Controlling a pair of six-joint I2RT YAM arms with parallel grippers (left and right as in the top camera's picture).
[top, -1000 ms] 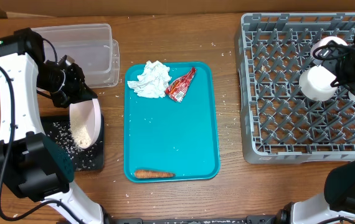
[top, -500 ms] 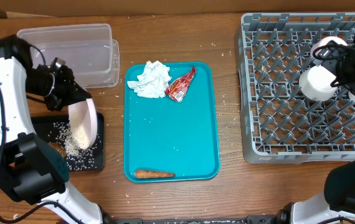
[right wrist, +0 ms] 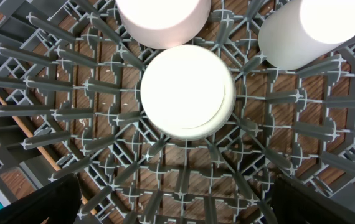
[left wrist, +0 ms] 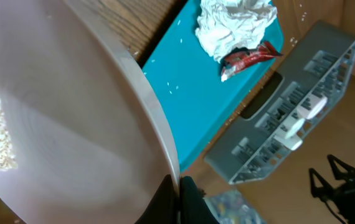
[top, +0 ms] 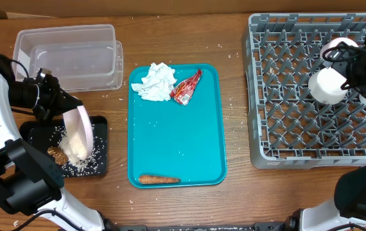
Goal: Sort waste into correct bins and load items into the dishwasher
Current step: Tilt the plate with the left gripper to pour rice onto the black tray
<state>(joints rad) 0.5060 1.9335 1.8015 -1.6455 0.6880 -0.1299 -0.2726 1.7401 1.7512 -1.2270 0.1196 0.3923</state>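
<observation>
Scraping step: the left gripper (top: 66, 108), clamped on the rim of the plate (top: 80, 131), tips it over the black tray (top: 101, 160) so rice (top: 74, 149) slides in — next, likely, carry the plate to the dish rack (top: 298, 128), where the right gripper (right wrist: 180, 202) hangs spread wide, empty.

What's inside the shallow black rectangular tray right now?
Scattered loose white rice and a brown food lump lie in the black tray. The tilted round pale plate over it hides the tray's middle.
</observation>
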